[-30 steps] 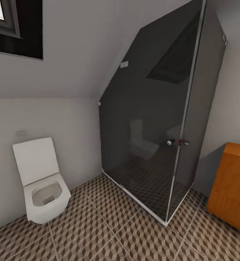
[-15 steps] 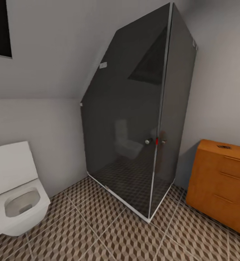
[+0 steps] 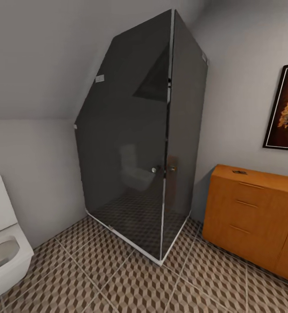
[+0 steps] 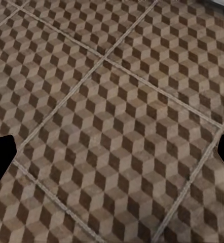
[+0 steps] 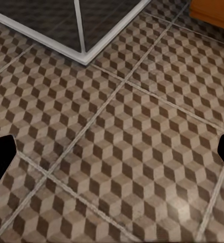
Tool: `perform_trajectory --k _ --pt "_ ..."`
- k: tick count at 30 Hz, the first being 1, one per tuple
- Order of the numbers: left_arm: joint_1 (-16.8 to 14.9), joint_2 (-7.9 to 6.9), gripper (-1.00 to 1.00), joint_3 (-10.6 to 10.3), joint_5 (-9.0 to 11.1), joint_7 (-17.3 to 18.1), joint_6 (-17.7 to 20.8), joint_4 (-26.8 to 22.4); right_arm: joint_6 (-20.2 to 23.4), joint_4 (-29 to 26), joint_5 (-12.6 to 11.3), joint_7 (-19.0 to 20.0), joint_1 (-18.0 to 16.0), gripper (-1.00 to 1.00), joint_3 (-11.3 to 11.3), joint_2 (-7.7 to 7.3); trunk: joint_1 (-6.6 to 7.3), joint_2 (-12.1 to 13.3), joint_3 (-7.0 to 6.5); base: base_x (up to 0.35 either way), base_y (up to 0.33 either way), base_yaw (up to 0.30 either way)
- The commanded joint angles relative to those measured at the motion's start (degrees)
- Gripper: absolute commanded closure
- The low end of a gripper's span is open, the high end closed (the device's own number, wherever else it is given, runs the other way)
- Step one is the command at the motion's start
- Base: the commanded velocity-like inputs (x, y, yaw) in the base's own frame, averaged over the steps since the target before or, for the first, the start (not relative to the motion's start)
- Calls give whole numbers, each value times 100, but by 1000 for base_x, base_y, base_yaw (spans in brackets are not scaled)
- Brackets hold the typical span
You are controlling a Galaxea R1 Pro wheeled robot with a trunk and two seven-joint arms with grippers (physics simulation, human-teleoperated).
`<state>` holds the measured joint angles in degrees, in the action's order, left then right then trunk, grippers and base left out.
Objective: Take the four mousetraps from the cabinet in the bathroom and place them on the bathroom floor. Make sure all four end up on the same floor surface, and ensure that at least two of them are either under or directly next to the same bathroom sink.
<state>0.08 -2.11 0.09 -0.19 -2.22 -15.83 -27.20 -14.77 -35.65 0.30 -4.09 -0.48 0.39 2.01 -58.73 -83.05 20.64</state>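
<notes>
The cabinet (image 3: 252,217), a low orange-brown chest with slim bar handles on three drawers, stands against the right wall in the head view. On its top near the left end lies a tiny flat dark piece that looks like a mousetrap (image 3: 239,172), too small to make out in detail. The bathroom floor (image 3: 130,282) with its cube pattern spreads in front. In the wrist views my left gripper (image 4: 112,157) and right gripper (image 5: 112,157) hang open over bare floor tiles, holding nothing. The bathroom sink is out of view.
A dark glass shower enclosure (image 3: 139,165) fills the corner left of the cabinet; its white base rail (image 5: 46,38) also shows near my right gripper. A white toilet (image 3: 0,256) sits at the far left. A framed picture (image 3: 287,108) hangs above the cabinet.
The camera has turned right: the toilet and shower slid left in the picture, the window left the view, and the cabinet came further in and the framed picture came in.
</notes>
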Motion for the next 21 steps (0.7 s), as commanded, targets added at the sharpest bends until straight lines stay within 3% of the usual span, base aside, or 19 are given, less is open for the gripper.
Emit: perform_trajectory --k 1,21 --pt "1 0 -100 0 -4 -15 -12 -5 -17 6 3 -21 -4 -100 5 1 0 -3 3 0 -119 -218" --pt "1 0 -100 0 -3 -15 -9 -5 -17 6 4 -21 -4 -100 5 3 0 -3 -20 0 -112 -218"
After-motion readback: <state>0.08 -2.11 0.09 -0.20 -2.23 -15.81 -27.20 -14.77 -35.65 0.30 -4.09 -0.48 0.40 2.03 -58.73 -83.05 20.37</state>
